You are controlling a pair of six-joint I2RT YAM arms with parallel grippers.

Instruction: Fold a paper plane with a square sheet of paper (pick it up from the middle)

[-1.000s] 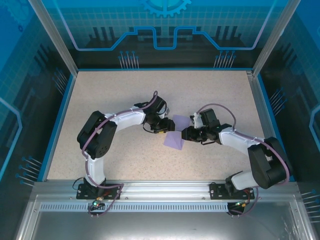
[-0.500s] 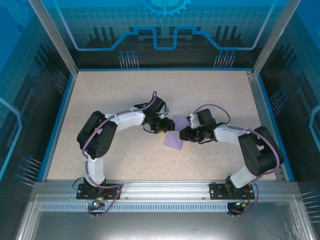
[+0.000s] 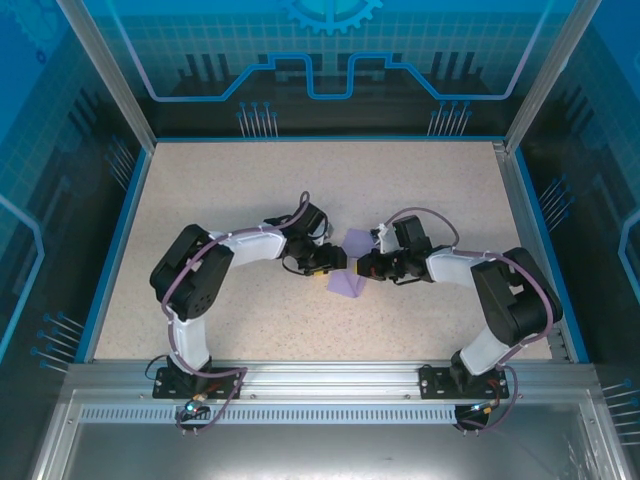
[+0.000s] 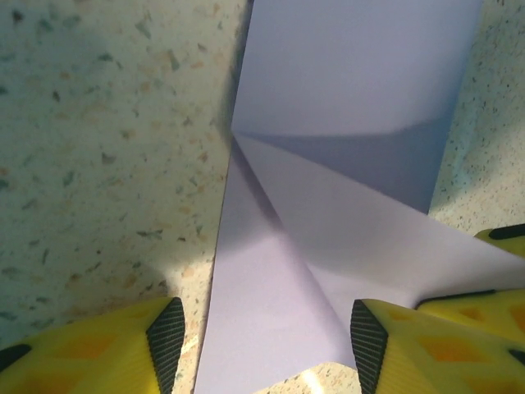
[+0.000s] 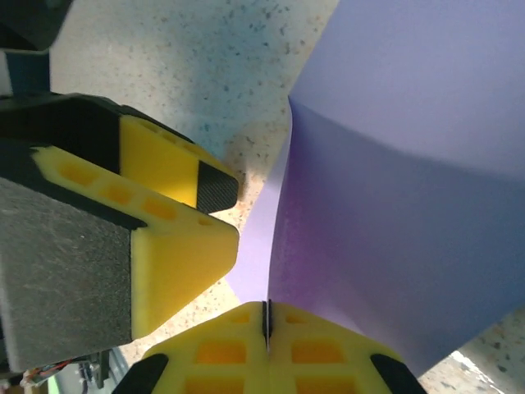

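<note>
Right claw (image 5: 267, 318) clamped on the folded paper (image 5: 394, 230) — left claw (image 4: 267, 338) apart, straddling its edge.

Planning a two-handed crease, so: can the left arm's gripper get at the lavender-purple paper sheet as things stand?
Probably yes: the left gripper stands open with the lavender-purple paper sheet lying between its fingers, nothing in the way. The right gripper, shut on the sheet nearby, leaves little room.
</note>
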